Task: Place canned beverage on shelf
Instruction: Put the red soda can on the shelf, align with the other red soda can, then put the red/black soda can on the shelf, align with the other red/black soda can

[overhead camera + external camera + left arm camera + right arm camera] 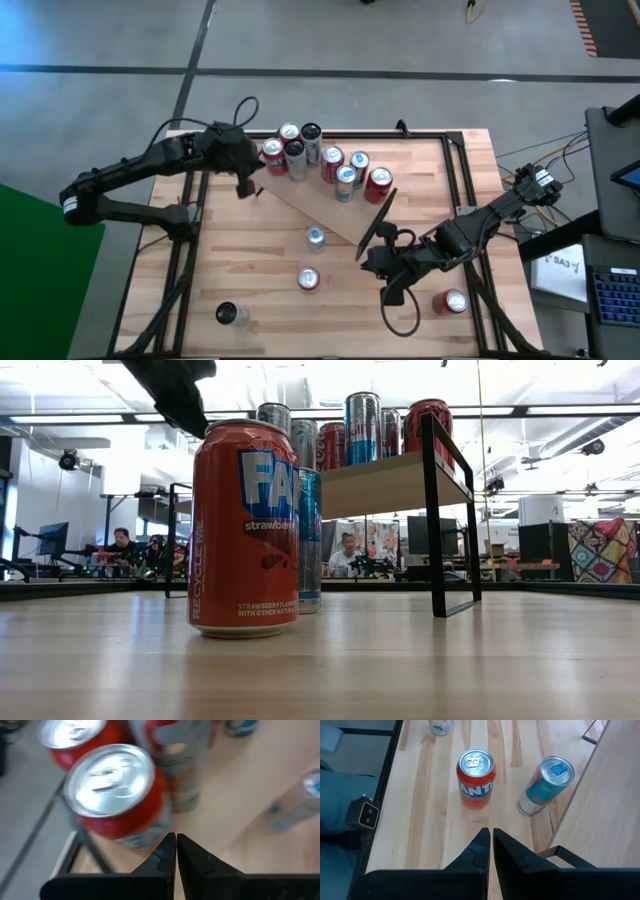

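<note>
The shelf (320, 205) stands slantwise at the table's far middle on its black end frames, with several cans (332, 160) upright on its plank. A red Fanta can (308, 279) and a slim blue can (315, 237) stand on the table in front of it. My left gripper (250, 188) hovers shut and empty at the shelf's left end, next to a red can (112, 790). My right gripper (372, 258) hangs shut and empty off the shelf's right frame, with the Fanta can (476, 777) and the blue can (545, 785) ahead of it.
A whitish can (230, 314) stands near the table's front left. A red can (452, 302) stands at the front right, beside a loop of cable (400, 310). Bare tabletop lies between the loose cans. In the low view the Fanta can (245, 525) stands in front of the shelf (390, 480).
</note>
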Motion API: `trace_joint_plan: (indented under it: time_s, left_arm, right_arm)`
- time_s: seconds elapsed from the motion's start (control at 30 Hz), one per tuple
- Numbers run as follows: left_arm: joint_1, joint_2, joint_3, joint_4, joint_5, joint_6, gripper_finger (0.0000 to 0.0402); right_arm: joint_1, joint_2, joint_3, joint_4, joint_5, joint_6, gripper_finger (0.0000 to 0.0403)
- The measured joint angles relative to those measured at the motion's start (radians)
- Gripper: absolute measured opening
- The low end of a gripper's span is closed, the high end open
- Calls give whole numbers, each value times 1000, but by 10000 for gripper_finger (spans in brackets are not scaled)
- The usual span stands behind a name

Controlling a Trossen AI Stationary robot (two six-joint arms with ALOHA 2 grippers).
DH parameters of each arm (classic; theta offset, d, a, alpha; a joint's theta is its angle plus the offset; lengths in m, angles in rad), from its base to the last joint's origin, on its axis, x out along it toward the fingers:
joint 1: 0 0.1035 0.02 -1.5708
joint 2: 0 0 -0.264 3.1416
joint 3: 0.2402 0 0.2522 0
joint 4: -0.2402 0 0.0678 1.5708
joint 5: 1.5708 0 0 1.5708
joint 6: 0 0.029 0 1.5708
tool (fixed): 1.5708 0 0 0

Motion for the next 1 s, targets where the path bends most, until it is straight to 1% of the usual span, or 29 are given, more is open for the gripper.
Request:
trace_joint_plan:
  time_s: [0.07, 0.13, 0.37, 0.43, 0.53, 0.6, 0.9, 1.0]
  left_arm:
    - [1, 0, 0, 7, -52, 6, 0]
    - [1, 0, 0, 18, -84, 13, 0]
    - [1, 1, 0, 53, -99, 18, 0]
    - [1, 1, 0, 51, -139, 16, 0]
    - [1, 1, 0, 50, -238, 0, 0]
    - [2, 1, 0, 45, -287, -5, 0]
    - [1, -33, 0, 2, -286, -8, 0]
    - [1, -69, 0, 22, -246, -5, 0]
  right_arm:
    - [0, 0, 0, 4, 0, 0, 12]
    - [0, 0, 0, 4, 0, 0, 12]
    - [0, 0, 0, 5, 0, 1, 12]
    - [0, 0, 0, 5, 0, 2, 12]
    - [0, 0, 0, 6, 0, 2, 12]
    - [0, 0, 0, 7, -1, 2, 12]
    - [0, 0, 0, 8, -2, 3, 12]
    - [0, 0, 0, 8, -2, 1, 12]
